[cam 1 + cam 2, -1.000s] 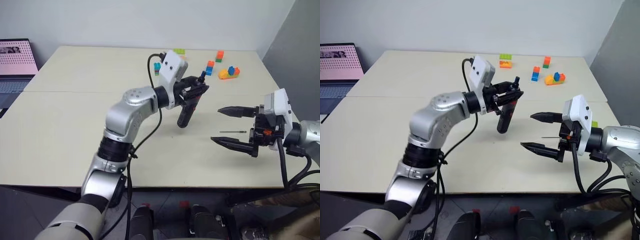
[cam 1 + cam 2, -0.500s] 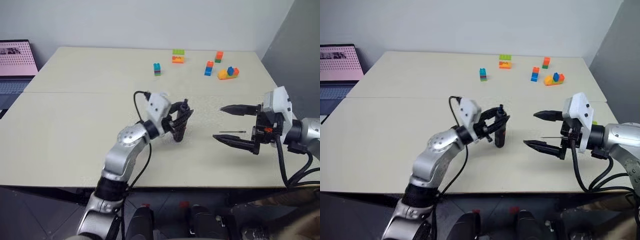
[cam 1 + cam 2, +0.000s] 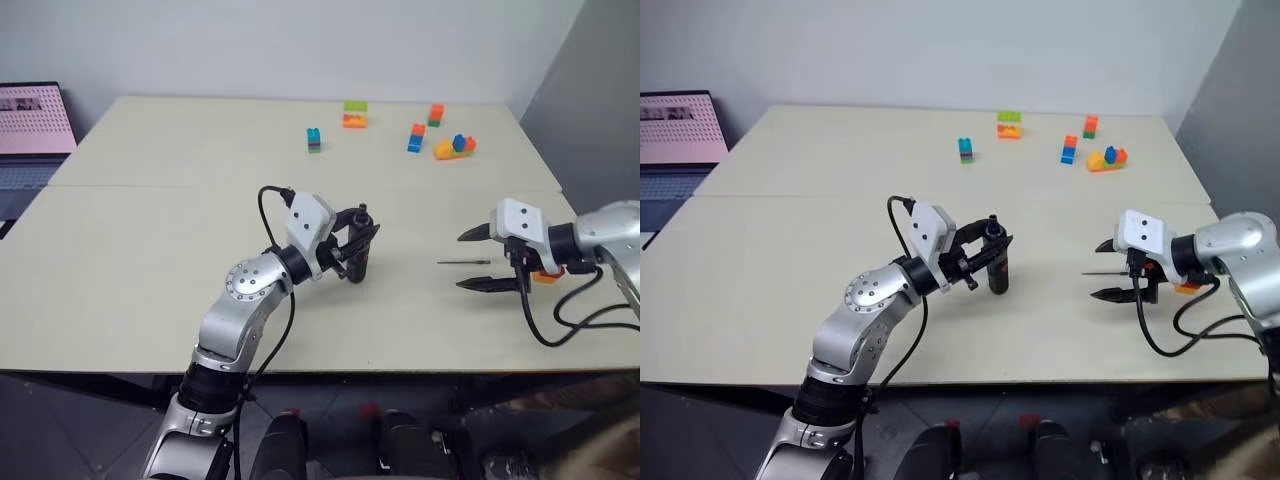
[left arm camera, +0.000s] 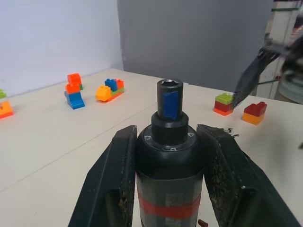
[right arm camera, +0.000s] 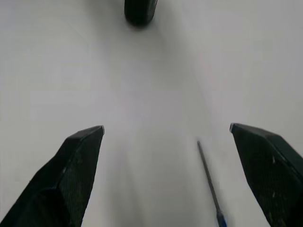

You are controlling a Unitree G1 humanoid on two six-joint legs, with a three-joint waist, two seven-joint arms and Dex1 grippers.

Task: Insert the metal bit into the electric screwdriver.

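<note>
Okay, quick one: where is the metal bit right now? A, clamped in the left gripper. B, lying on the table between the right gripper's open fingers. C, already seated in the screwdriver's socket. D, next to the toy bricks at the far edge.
B: the metal bit lies flat on the table, unheld, between the fingers of the open right gripper.

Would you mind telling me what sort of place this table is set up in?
Probably a lab or office test room: a plain beige table against bare walls, a laptop at its edge, and toy building bricks scattered at the far side.
</note>
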